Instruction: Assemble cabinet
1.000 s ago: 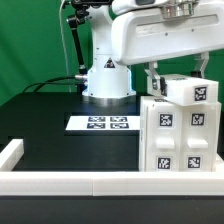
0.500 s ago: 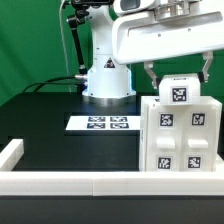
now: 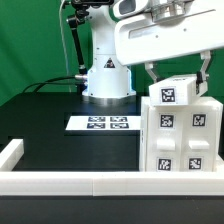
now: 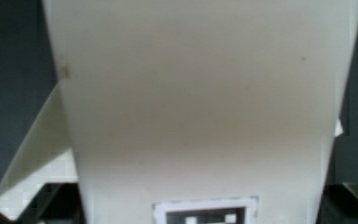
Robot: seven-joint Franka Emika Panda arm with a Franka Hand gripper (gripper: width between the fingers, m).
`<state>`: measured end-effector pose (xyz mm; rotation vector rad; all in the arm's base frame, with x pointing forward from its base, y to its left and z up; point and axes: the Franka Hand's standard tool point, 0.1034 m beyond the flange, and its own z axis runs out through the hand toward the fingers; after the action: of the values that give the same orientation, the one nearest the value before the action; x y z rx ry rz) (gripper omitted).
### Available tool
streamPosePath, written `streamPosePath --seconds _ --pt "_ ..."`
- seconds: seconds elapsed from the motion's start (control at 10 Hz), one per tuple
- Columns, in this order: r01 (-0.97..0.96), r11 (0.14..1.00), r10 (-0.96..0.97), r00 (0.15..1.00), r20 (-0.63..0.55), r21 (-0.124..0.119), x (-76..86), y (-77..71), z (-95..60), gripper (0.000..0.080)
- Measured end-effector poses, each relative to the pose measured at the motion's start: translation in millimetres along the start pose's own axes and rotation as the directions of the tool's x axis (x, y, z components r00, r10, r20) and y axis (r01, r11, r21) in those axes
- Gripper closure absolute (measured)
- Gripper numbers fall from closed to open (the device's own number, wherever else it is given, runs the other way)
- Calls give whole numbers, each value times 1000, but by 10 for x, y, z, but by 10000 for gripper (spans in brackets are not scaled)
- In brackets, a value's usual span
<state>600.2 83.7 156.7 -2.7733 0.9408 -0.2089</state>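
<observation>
The cabinet body (image 3: 178,140) is a large white box with several black-and-white tags on its front, standing at the exterior view's right. A smaller white block (image 3: 176,92) with tags on its sides rests on top of it. My gripper (image 3: 177,70) reaches down from above, with one finger on each side of this block, shut on it. In the wrist view the white block (image 4: 194,100) fills most of the picture, one tag at the edge between the dark fingertips (image 4: 30,205). The gripper (image 4: 190,206) straddles it. The contact under the block is hidden.
The marker board (image 3: 100,123) lies flat on the black table in front of the robot base (image 3: 108,80). Long low white border rails run along the front edge (image 3: 60,183) and the left corner (image 3: 10,152). A green backdrop stands behind.
The held block and its tags have turned in place over the cabinet body, together with the gripper. The cabinet body has stayed put.
</observation>
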Motion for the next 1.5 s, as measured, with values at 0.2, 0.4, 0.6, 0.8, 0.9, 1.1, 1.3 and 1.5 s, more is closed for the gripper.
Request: streamPosePath --seconds 0.2,0.4,0.6,0.8,0.9,1.1,1.3,1.5 --pt "-93 996 93 996 -1 0 4 5 -1 242" --pt "-379 925 379 925 0 0 -50 -26 -8 242" --pt "-575 818 575 818 14 2 -40 9 1 242" --pt "-712 703 711 702 32 6 -24 28 7 242" --pt "-775 631 775 631 36 3 -27 25 9 242" --pt "-848 531 847 530 37 -6 -29 26 12 242" --pt "-935 355 934 355 37 -16 -32 31 13 242" --pt "-962 271 962 270 45 -22 -22 36 8 242"
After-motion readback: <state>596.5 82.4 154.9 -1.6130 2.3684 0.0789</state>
